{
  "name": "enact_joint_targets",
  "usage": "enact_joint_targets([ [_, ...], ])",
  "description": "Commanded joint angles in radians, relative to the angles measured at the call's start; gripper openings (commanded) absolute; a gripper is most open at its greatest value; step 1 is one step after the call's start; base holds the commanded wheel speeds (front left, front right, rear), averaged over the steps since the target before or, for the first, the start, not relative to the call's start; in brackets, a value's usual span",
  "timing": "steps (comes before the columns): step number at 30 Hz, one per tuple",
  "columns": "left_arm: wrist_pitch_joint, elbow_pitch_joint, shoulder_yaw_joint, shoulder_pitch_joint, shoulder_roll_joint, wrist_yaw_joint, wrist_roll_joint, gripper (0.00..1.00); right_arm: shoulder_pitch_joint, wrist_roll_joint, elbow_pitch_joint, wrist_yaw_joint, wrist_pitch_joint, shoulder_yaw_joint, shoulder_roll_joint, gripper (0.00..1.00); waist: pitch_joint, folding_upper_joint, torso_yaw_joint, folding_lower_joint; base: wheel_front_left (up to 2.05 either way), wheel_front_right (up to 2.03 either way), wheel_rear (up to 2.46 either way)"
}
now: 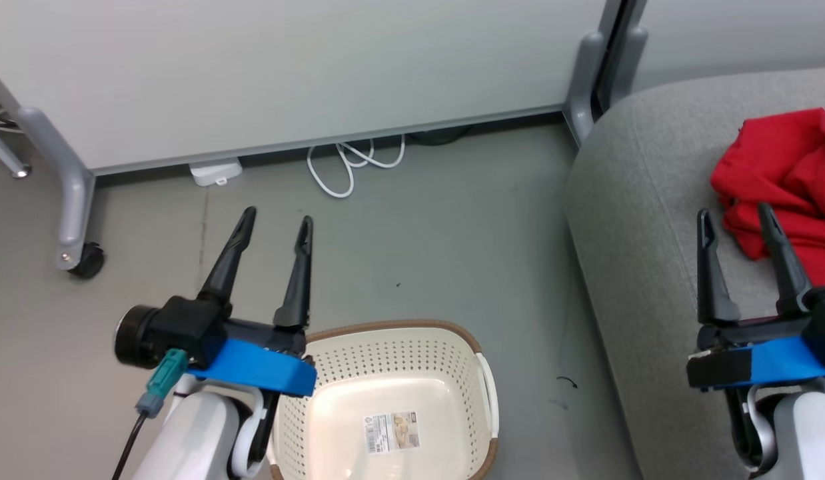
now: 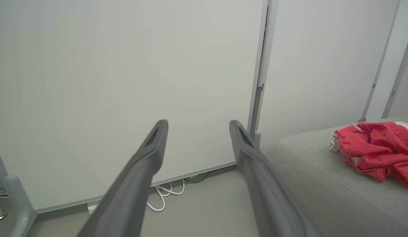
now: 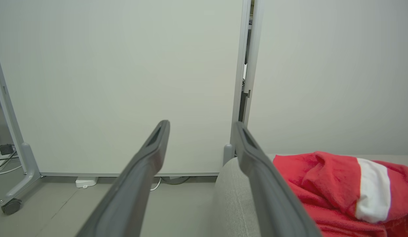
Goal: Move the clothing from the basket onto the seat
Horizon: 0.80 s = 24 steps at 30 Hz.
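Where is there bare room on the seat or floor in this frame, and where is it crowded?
Bare: the seat strip between its rounded left edge and the clothing; the floor between the basket and the partition; the basket's inside, bar a label. Crowded: the seat's right side, under the clothing, with the open right gripper close by.

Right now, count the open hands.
2. The left hand is over the floor, just beyond the basket. The right hand is over the seat, near the clothing. Both are empty and fully in view.
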Motion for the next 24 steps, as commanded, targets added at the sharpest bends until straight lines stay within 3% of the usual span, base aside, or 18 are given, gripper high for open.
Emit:
enact_joint_targets([
  [1, -0.005, -0.008, 0.035, 0.033, -0.006, -0.005, 0.012, 1.00, 0.032, -0.001, -0.012, 0.001, -0.003, 0.008, 0.012, 1.00, -0.029, -0.0001, 0.025, 0.0003, 0.00, 0.00, 0.00],
  [10, -0.005, 0.002, 0.165, 0.132, -0.041, -0.038, 0.056, 1.00, 0.111, -0.008, -0.027, 0.001, -0.004, 0.003, 0.037, 1.00, -0.080, -0.0001, 0.058, 0.0003, 0.00, 0.00, 0.00],
  [24, -0.005, 0.006, 0.259, 0.228, -0.098, -0.087, 0.115, 1.00, 0.192, -0.001, -0.025, 0.001, -0.003, -0.001, 0.061, 1.00, -0.127, -0.0001, 0.079, 0.0003, 0.00, 0.00, 0.00],
])
